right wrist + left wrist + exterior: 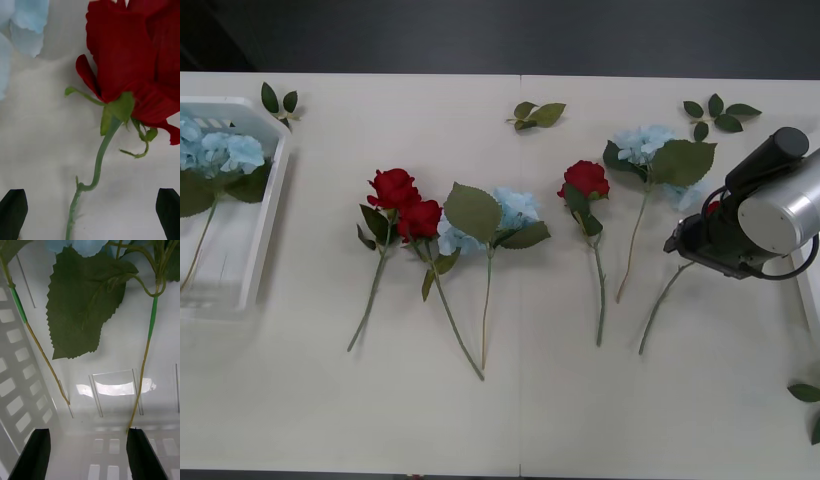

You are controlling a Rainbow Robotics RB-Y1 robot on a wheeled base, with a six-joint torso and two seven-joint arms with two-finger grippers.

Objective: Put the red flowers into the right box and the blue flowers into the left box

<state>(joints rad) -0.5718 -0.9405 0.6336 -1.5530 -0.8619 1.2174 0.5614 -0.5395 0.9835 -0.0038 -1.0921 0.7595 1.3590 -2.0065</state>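
My right gripper (686, 244) hovers low over a red flower at the right of the table, whose stem (665, 305) trails toward me. In the right wrist view this rose head (127, 60) and its stem (98, 161) lie between my open black fingers (14, 213). Three more red flowers (393, 188) (420, 218) (585, 180) lie mid-table, with blue flowers (515, 208) (642, 142) among them. My left gripper (88, 455) is open inside the left box (112, 390), above blue flower stems (150, 326) and a big leaf (80, 303). The left box (268, 210) holds blue flowers (225, 150).
Loose green leaf sprigs lie at the back (538, 114) (718, 112), beside the left box (280, 100) and at the near right (808, 395). A sliver of the right box's white rim (810, 295) shows behind my right arm. The table's near left corner is bare.
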